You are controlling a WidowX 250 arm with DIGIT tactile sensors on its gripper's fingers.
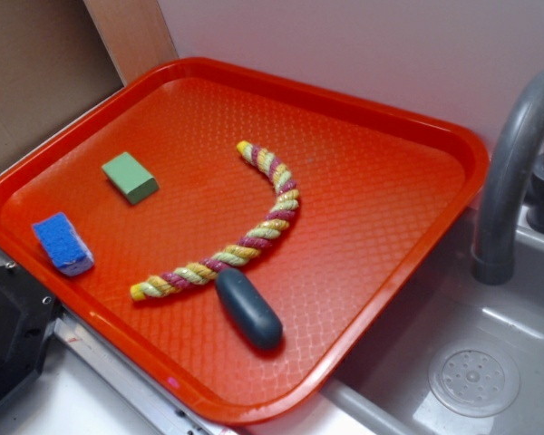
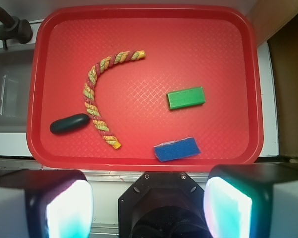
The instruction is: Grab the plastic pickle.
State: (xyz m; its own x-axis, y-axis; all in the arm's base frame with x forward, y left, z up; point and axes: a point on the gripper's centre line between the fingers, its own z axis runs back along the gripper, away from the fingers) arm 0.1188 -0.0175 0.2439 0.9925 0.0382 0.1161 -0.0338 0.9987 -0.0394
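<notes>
Gripper [image 2: 149,208] is wide open, empty, outside the tray [image 2: 248,89] edge. Pickle [image 2: 69,123] lies ungrasped beside the rope [image 2: 92,99]; approach and grasp remain.

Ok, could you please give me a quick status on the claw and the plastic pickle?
Claw open, empty, back off the tray's near edge. Plastic pickle flat on tray, untouched. Rope close beside it; may crowd the grasp.

On the tray [image 1: 417,136] the pickle [image 1: 247,307] lies just beside the rope [image 1: 254,237], well apart from the block [image 1: 130,177] and sponge [image 1: 63,243].
</notes>
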